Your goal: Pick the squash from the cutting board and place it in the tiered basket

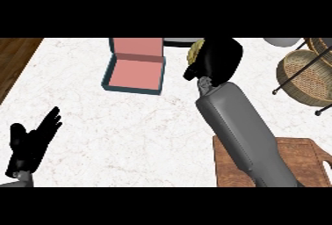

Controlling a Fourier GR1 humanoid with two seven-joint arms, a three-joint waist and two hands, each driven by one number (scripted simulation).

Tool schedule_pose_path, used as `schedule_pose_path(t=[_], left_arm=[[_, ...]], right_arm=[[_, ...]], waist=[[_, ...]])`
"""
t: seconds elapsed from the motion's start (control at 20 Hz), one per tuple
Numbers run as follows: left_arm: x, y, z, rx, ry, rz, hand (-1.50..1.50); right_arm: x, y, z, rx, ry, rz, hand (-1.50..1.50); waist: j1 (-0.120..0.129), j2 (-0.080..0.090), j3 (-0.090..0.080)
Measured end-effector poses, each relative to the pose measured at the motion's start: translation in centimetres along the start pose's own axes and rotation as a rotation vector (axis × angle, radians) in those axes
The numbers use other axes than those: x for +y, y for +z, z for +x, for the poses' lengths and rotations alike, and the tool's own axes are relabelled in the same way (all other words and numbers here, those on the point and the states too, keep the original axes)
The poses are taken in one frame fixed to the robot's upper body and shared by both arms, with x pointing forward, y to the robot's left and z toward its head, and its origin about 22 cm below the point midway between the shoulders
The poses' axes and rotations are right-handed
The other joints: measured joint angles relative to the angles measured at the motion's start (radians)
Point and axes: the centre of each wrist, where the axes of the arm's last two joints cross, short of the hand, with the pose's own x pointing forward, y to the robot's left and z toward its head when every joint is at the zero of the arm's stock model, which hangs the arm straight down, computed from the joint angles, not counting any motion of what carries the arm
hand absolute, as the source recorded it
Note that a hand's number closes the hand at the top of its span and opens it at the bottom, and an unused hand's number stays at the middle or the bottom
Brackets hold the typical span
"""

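— How many of each on the bench [130,132]?
— One squash [194,50], in the right hand [217,59]. One cutting board [304,162] at the right front edge.
— Baskets?
— One tiered basket [304,74], far right corner. One open pink box [134,66] by the far edge.
— Hands?
— Two; the left hand [29,143] shows too.

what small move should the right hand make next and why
Probably carry the squash rightward toward the tiered basket. The right hand has its fingers curled round the squash and is up off the cutting board, but it sits well left of the basket, near the pink box. The left hand rests open at the lower left.
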Motion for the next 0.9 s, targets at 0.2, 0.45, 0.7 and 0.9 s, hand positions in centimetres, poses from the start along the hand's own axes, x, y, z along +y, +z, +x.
schedule_pose_path(t=[0.2,0.45,0.7,0.9], left_arm=[[0.9,0.0,-0.2,0.002,0.004,0.017,0.0],[0.6,0.1,-0.3,0.003,0.009,0.026,0.0],[0.7,0.6,-0.1,-0.001,0.006,0.025,0.0],[1.0,0.6,0.2,-0.006,0.004,0.024,0.0]], right_arm=[[-2.1,-0.8,1.6,0.003,-0.037,-0.073,1.5],[-4.6,-4.0,0.9,0.049,-0.092,-0.138,1.5],[-5.2,-8.0,-1.2,0.086,-0.128,-0.198,1.5],[-4.9,-11.2,-3.1,0.115,-0.125,-0.231,1.5]], waist=[[-0.014,0.001,0.001],[-0.024,0.002,0.001],[-0.021,0.005,0.002],[-0.018,0.007,0.002]])
